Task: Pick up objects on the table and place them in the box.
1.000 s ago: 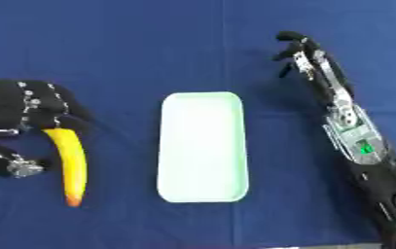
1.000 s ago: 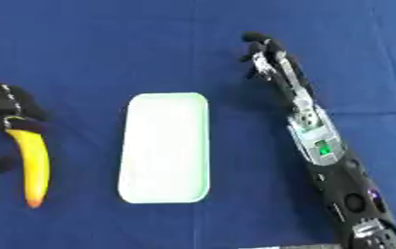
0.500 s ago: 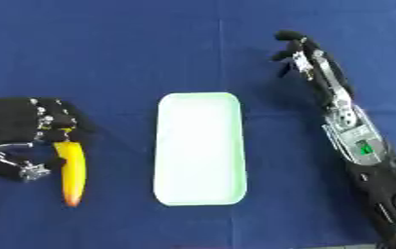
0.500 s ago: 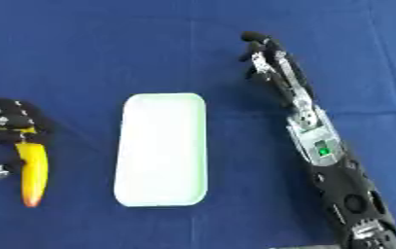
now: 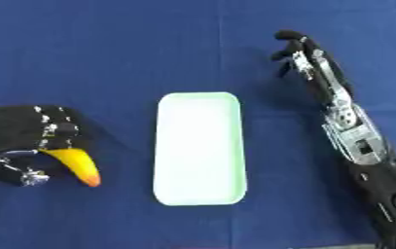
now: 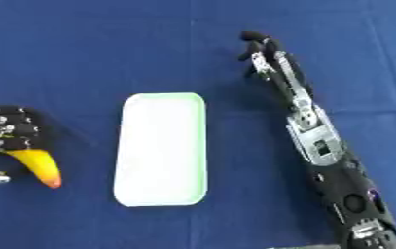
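A yellow banana (image 5: 77, 166) with an orange tip pokes out from under my left hand (image 5: 27, 133) at the left edge, and the fingers are open over it. Only the upper end of the banana is hidden by the hand. To its right, a pale green rectangular tray (image 5: 199, 148) lies on the blue cloth with nothing in it. My right hand (image 5: 299, 50) rests at the upper right, well away from the tray, its fingers relaxed and holding nothing.
My right arm (image 5: 358, 146) stretches from the lower right corner up along the right side of the tray. Blue cloth (image 5: 133, 48) covers the whole table.
My left hand has come down over the banana, so less of the fruit shows and its tip now points toward the tray. The right arm has stayed still.
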Robot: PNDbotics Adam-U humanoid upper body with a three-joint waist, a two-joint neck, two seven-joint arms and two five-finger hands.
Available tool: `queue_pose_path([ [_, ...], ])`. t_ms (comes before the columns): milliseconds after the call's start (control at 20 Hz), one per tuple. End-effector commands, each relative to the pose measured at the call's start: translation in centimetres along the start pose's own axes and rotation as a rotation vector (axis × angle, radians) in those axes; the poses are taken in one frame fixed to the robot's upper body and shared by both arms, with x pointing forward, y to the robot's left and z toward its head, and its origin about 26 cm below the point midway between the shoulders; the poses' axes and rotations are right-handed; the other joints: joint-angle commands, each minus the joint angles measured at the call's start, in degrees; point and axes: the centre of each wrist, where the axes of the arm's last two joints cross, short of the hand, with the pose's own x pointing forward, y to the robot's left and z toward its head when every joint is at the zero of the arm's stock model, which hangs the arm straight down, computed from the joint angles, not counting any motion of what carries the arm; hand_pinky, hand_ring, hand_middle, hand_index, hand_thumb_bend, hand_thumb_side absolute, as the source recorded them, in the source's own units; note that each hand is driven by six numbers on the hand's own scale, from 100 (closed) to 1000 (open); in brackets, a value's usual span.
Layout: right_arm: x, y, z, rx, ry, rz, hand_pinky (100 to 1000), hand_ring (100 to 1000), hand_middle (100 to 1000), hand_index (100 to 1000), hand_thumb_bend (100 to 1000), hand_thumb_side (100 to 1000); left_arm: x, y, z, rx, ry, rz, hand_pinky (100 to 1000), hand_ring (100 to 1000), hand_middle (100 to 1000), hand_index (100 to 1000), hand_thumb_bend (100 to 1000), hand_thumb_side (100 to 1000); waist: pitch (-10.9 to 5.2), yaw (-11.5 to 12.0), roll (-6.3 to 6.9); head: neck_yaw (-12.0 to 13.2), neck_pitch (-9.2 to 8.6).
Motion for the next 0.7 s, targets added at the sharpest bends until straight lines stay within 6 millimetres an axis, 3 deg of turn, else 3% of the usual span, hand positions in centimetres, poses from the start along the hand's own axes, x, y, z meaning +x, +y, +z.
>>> queue_pose_path([
  [50, 0.4, -0.6, -0.3, -0.001, -0.018, 0.015, 466, 671, 834, 888, 100, 848, -0.5, 0.2, 0.9, -0.064, 0.006, -0.04, 867, 860, 850, 911, 268, 342, -0.9, 0.05, 0.26, -0.06, -0.5],
  [250, 0.4, -0.6, -0.3, 0.002, -0.019, 0.015, 466, 671, 834, 888, 100, 848, -0.3, -1.3, 1.1, -0.139, 0.01, -0.018, 848, 856, 846, 935, 189, 519, -0.91, -0.01, 0.31, -0.04, -0.42],
  [350, 0.5, -0.6, -0.4, 0.002, -0.021, 0.015, 466, 671, 835, 888, 100, 848, -0.3, -2.4, 1.3, -0.201, 0.018, 0.025, 755, 794, 816, 926, 191, 637, -0.88, -0.11, 0.31, 0.0, -0.42],
  [500, 0.5, -0.6, -0.4, 0.001, -0.023, 0.015, 466, 671, 835, 888, 100, 848, -0.5, -3.0, 1.3, -0.258, 0.029, 0.071, 663, 709, 751, 889, 199, 615, -0.82, -0.19, 0.27, -0.07, -0.47],
  [700, 0.5, -0.6, -0.4, 0.0, -0.022, 0.015, 466, 671, 835, 889, 100, 848, -0.7, -2.5, 1.1, -0.251, 0.03, 0.091, 648, 671, 713, 863, 192, 579, -0.76, -0.18, 0.27, -0.1, -0.47],
])
